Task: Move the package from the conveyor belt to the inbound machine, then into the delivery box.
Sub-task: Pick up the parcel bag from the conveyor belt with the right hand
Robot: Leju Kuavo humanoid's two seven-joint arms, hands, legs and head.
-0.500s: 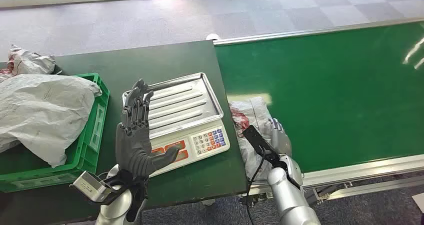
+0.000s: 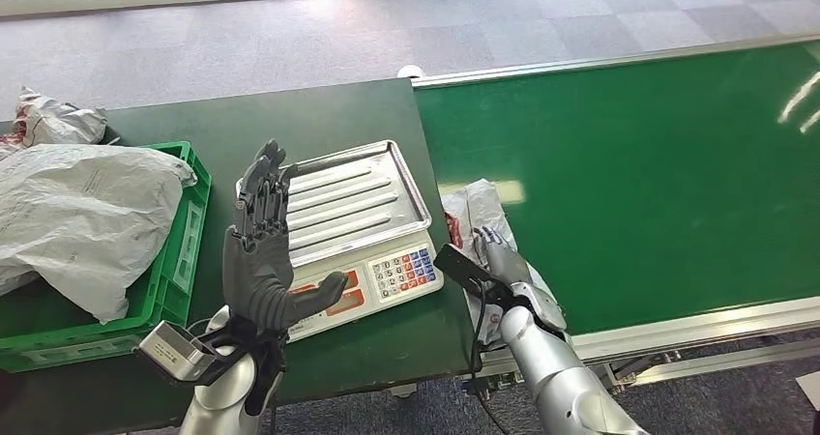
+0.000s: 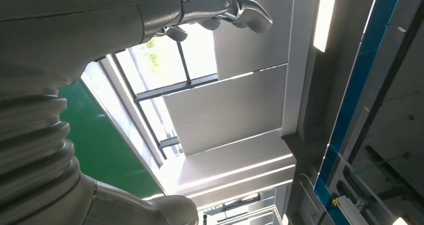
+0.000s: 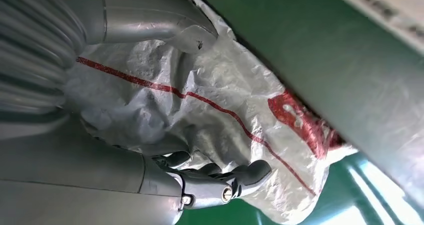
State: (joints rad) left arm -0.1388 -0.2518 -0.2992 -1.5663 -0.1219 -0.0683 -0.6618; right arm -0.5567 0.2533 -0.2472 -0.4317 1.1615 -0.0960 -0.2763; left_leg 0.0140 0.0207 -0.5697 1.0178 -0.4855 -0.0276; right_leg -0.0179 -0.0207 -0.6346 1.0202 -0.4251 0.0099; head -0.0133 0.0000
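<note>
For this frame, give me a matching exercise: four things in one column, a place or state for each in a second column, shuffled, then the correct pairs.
Things:
1. left hand
2. right hand
3. scale
4. green crate

Places or states:
A. holds large grey bags, at the table's left end
B. raised upright with fingers apart, holding nothing
C. on the dark table, its steel tray bare
D. fingers on the grey package at the conveyor belt's near edge

Pairs: 1-B, 2-D, 3-C, 4-A
</note>
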